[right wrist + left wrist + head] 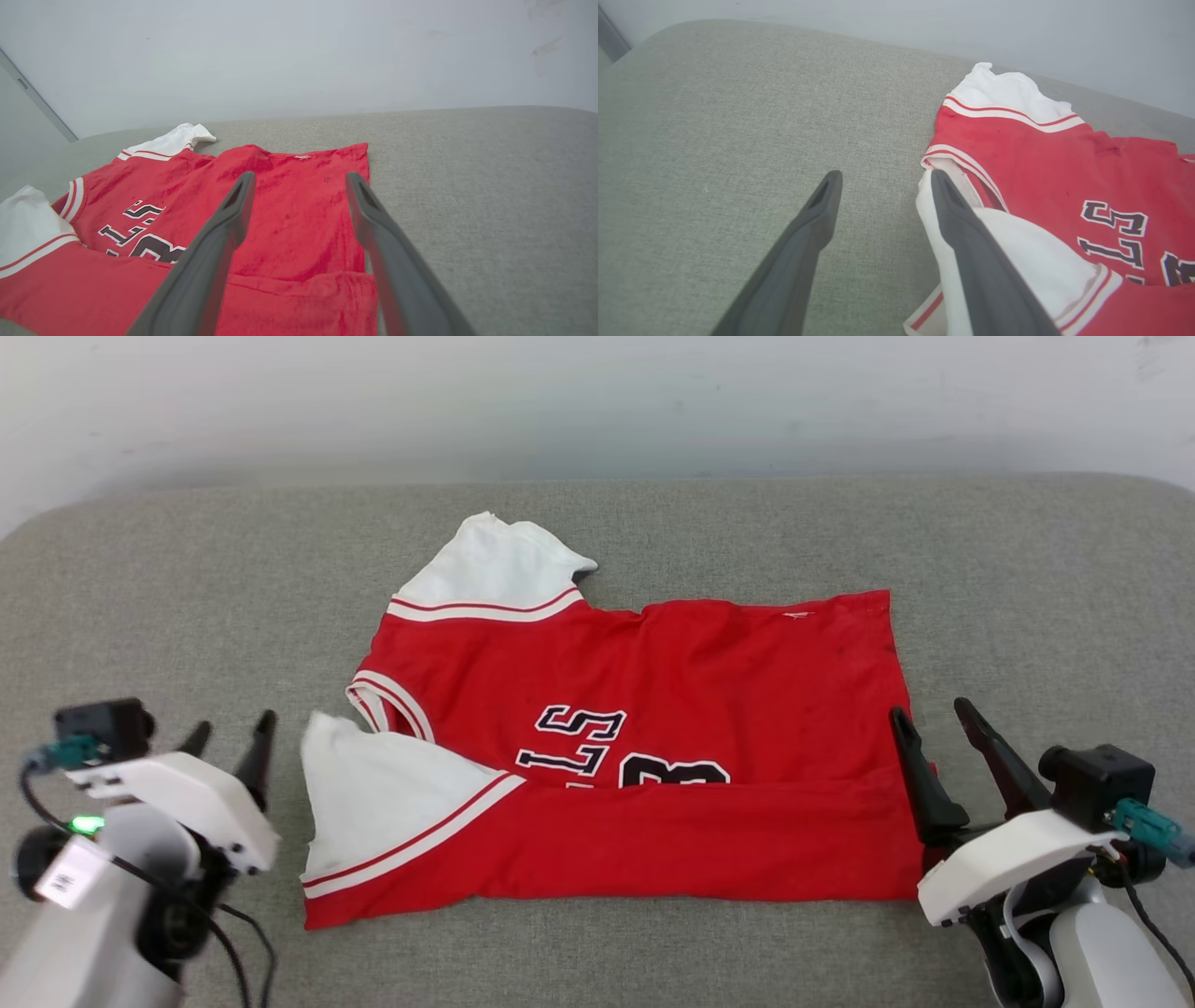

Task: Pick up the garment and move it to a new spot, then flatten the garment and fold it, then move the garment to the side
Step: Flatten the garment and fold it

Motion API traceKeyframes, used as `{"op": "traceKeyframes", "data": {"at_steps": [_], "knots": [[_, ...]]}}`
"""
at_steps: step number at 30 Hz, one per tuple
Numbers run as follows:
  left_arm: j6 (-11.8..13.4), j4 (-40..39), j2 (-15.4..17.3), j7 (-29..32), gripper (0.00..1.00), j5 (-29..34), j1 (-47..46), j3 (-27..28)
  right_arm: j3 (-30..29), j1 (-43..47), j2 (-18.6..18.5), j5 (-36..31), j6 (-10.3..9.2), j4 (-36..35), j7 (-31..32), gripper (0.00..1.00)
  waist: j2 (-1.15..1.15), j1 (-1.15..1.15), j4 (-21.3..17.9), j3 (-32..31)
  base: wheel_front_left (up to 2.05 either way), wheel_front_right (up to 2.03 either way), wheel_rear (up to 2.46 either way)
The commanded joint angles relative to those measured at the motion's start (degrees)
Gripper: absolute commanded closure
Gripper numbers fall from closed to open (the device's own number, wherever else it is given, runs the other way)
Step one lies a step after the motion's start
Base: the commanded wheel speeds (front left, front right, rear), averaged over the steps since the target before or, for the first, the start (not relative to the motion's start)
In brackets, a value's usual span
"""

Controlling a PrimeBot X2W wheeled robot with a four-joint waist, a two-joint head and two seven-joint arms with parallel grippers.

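Looking down through the head camera, I see one red garment lying flat in the middle of a grey woven cushion, its neckline towards my left and its hem towards my right. Dark block lettering with white outlines is printed on it; I can make out shapes like an "S" and an "L" and the top of a rounded numeral. The rest is covered by the near strip of red cloth, which is folded over onto the body, so I cannot read it whole. I count two white sleeves, the far sleeve and the near sleeve, each with red-striped white trim. I count two grippers, each with two dark fingers. My left gripper sits just beside the near sleeve with its fingers spread apart and nothing between them. My right gripper is at the hem edge, fingers likewise spread and grasping nothing. A white tag on my left arm is too blurred to read. The cushion has rounded corners, and a plain pale wall rises behind it.
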Motion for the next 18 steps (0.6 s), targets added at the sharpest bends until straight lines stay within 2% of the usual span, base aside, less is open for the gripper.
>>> {"op": "traceKeyframes", "data": {"at_steps": [1, 6, 11, 15, 18], "knots": [[0.4, -0.5, 0.8, 0.4, 0.0, -0.2, -0.6, 0.4, -0.3, 1.0, 0.5, -0.5, -0.05, -0.4, 0.0, 0.0, 0.0, 0.0, -0.1, -0.1, 0.0, 0.0, 0.0], [0.9, -5.7, 5.2, 8.3, 0.0, -1.5, 0.2, 0.6, -2.2, 3.0, 2.2, -2.5, -0.05, -4.6, 1.2, 0.0, 0.0, 0.0, -0.5, -0.5, 0.0, 0.0, 0.0], [0.5, -12.2, 9.6, 20.6, 0.0, -4.5, 1.6, -0.7, -3.7, 5.2, 3.4, -3.8, -0.05, -7.9, 2.7, 0.0, 0.0, 0.0, -1.0, -0.8, 0.0, 0.0, 0.0], [2.2, -17.3, 12.5, 29.7, 0.0, -7.3, 3.4, -1.0, -4.3, 6.6, 4.2, -4.4, -0.05, -9.7, 3.9, 0.0, 0.0, 0.0, -1.7, -0.7, 0.0, 0.0, 0.0], [4.0, -20.3, 13.9, 34.1, 0.0, -8.5, 4.9, -1.2, -4.5, 7.1, 4.9, -4.7, -0.05, -10.5, 4.5, 0.0, 0.0, 0.0, -2.3, -0.1, 0.0, 0.0, 0.0]]}}
